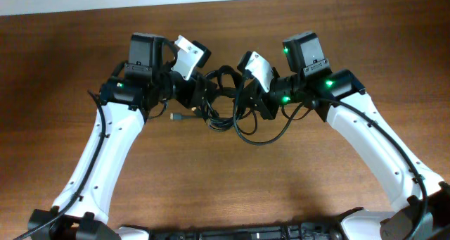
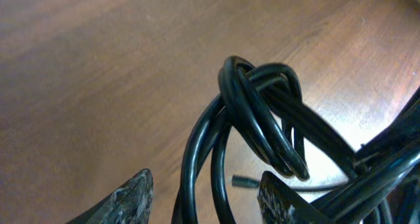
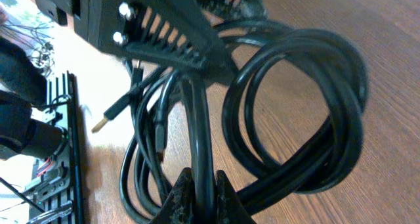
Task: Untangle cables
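Pinching one black strand between its pressed-together fingertips, the right gripper (image 3: 202, 179) is holding one side of the cables (image 1: 223, 100), probably so that the bundle is not sliding away while the other arm is working on it. The left gripper (image 2: 205, 179) is standing spread, with two strands passing between its fingers (image 2: 134, 198). A little gap is showing on each side of them, so I am judging that it is not pressing them yet. It seems to be placing itself there in order to take these strands just below the knot (image 2: 262, 96) and pull them away from the right side.

The cables are hanging as one tangled bundle over the far middle of the table (image 1: 316, 191), between the two grippers. One long loop (image 1: 264, 136) is reaching out toward the near side, and one plug (image 1: 177, 116) is hanging in the air just beside the bundle, on the left gripper's side.

Two arms with two grippers are working here, on one bundle, and one tight knot is showing in the left wrist view. In the right wrist view two plug ends (image 3: 104, 122) are showing. How many separate cords are making the bundle I cannot tell, because they are crossing each other too much.
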Robot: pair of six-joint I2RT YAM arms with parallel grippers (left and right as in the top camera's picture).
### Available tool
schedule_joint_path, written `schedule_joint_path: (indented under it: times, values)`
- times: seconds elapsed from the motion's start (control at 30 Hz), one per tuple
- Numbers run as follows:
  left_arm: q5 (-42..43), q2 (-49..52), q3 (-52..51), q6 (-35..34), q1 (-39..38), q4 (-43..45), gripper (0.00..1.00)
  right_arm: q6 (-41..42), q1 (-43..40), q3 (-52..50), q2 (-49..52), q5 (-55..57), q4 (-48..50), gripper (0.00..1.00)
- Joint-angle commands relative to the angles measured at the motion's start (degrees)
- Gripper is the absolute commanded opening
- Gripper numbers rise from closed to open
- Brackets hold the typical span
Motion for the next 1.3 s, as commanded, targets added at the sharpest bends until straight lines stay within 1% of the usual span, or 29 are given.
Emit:
schedule_joint_path:
  times: [0.0, 0.07, 0.1, 0.13, 0.2, 0.23, 0.27, 0.37, 0.43, 0.5, 0.53, 0.63, 0.7, 0.73, 0.77, 0.83, 0.9, 0.93, 1.0, 1.03, 1.07, 1.1, 1.13, 1.17, 1.2, 1.23, 1.27]
  values:
    - [-0.3, 0.8, 0.3, 0.9, 0.0, -3.6, 0.52, -0.4, 0.3, 0.5, -0.5, -3.1, 1.9, 0.04]
    - [-0.3, 0.8, 0.3, 0.9, 0.0, -6.3, 0.47, -0.4, 0.3, 0.5, -0.5, -3.1, 2.4, 0.04]
    - [-0.3, 0.8, 0.3, 0.9, 0.0, -7.9, 0.42, -0.4, 0.3, 0.5, -0.5, -3.1, 2.9, 0.04]
    - [-0.3, 0.8, 0.3, 0.9, 0.0, -9.3, 0.33, -0.4, 0.3, 0.5, -0.5, -3.1, 3.7, 0.04]
    - [-0.3, 0.8, 0.3, 0.9, 0.0, -10.2, 0.25, -0.4, 0.3, 0.5, -0.5, -3.1, 4.4, 0.04]
    - [-0.3, 0.8, 0.3, 0.9, 0.0, -10.4, 0.1, -0.4, 0.3, 0.5, -0.5, -3.1, 4.5, 0.04]
    - [0.2, 0.8, 0.3, 0.9, 0.0, -10.3, 0.01, -0.4, 0.3, 0.5, -0.5, -3.1, 4.5, 0.04]
    - [2.9, 0.8, 0.3, 0.8, 0.0, -9.2, 0.0, -0.4, 0.3, 0.5, -0.5, -3.1, 5.8, 0.04]
    - [3.1, 0.8, 0.3, 0.8, 0.0, -7.9, 0.0, -0.4, 0.3, 0.5, -0.5, -3.1, 7.5, 0.04]
    - [-0.5, 0.8, 0.3, 0.9, 0.2, -5.7, 0.0, -0.4, 0.3, 0.5, -0.5, -2.1, 7.2, 0.04]
    - [-0.4, 0.8, 0.7, 0.9, 0.2, -4.8, 0.0, -0.4, 0.3, 0.5, -0.5, -0.7, 6.6, 0.04]
    - [8.0, 0.8, 5.8, 0.8, 0.2, -2.9, 0.0, -0.4, 0.3, 0.5, -0.5, 5.9, 3.4, 0.04]
    - [15.0, 0.8, 10.6, 0.2, 0.2, -2.7, 0.0, -0.4, 0.3, 0.5, -0.5, 7.7, 2.6, 0.04]
    - [17.0, 0.8, 11.7, -1.5, 0.2, -2.3, 0.0, -0.4, 0.3, 0.5, -0.5, 7.8, 2.4, 0.04]
    - [18.1, 0.8, 12.4, -3.0, 0.2, -1.9, 0.0, -0.4, 0.3, 0.5, -0.5, 7.8, 2.1, 0.04]
    - [18.4, 0.8, 12.7, -8.1, 0.2, -1.0, 0.0, -0.4, 0.3, 0.5, -0.5, 7.8, 1.4, 0.04]
    - [19.9, 0.8, 12.7, -10.1, 0.3, -1.1, 0.0, -0.4, 0.3, 0.5, -0.5, 10.0, -0.3, 0.04]
    - [21.6, 0.7, 12.7, -10.1, 0.5, -1.1, 0.0, -0.4, 0.3, 0.5, -0.5, 12.3, -1.8, 0.04]
    - [21.7, 0.5, 12.7, -9.0, 2.0, -1.0, 0.0, -0.7, 0.3, 0.5, -0.5, 14.4, -5.3, 0.04]
    - [21.5, 0.5, 12.7, -5.7, 3.3, -0.8, 0.0, -0.7, 0.3, 0.5, -0.5, 14.4, -6.3, 0.04]
    - [19.4, 0.5, 12.7, -1.7, 4.3, -0.8, 0.01, -0.7, 0.3, 0.5, -0.5, 14.3, -7.0, 0.04]
    - [16.0, 0.5, 12.7, -0.3, 4.5, -0.8, 0.08, -0.7, 0.3, 0.5, -0.5, 14.0, -7.2, 0.04]
    - [10.2, 0.5, 12.7, -0.2, 4.5, -0.8, 0.11, -0.6, 0.3, 0.5, -0.5, 12.2, -7.3, 0.04]
    - [5.8, 0.5, 12.7, -0.2, 4.4, -1.0, 0.24, -0.6, 0.3, 0.5, -0.5, 9.9, -7.2, 0.04]
    - [4.6, 0.5, 12.7, -0.2, 4.4, -1.3, 0.35, -0.6, 0.3, 0.5, -0.5, 7.3, -7.0, 0.04]
    - [4.8, 0.5, 12.7, -0.2, 4.4, -1.9, 0.4, -0.6, 0.3, 0.5, -0.5, 5.0, -6.8, 0.04]
    - [4.8, 0.5, 12.7, -0.2, 4.1, -3.0, 0.6, -0.6, 0.3, 0.5, -0.5, 3.6, -6.8, 0.04]
